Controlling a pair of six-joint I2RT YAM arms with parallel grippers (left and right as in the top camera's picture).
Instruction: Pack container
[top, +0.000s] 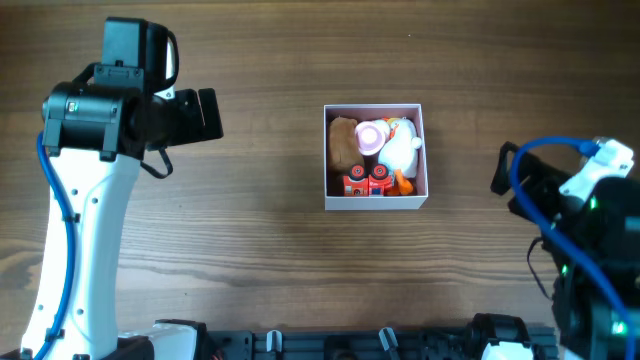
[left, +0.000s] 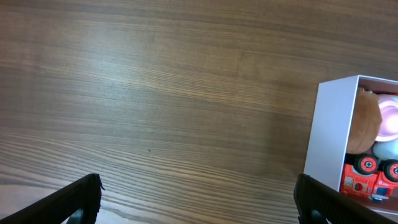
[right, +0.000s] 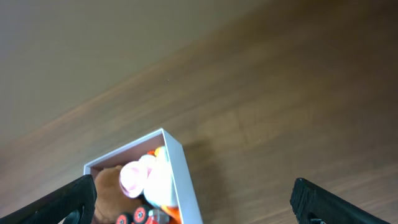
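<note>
Several small toys crowded the container, which sat mid-frame in the overhead view. It looked like a light, thin-walled cardboard box that would likely dent if squeezed, so it seemed best pinched over one white wall. The left gripper hung at the upper left, pointing toward it, and the right gripper sat by the right edge, both spread wide and empty.

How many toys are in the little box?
4 show in the box: a brown plush on the left, a pink one in the middle, a white one on the right, a red truck by the near wall. Others may be hidden underneath.
</note>
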